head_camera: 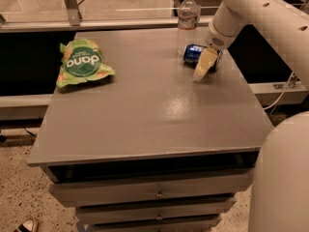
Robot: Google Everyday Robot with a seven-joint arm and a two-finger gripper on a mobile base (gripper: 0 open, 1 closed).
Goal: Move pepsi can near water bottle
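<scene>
The pepsi can (192, 51) is dark blue and lies on its side at the back right of the grey table (145, 110). The water bottle (187, 16) stands upright just behind it, close to the table's back edge, with a small gap between them. My gripper (206, 65) comes down from the white arm at the upper right and sits at the can's right end, covering part of it. The contact between gripper and can is hidden.
A green chip bag (82, 63) lies at the back left of the table. A rail (120, 24) runs behind the table. The robot's white body (282, 178) fills the lower right. Drawers (154, 193) sit under the tabletop.
</scene>
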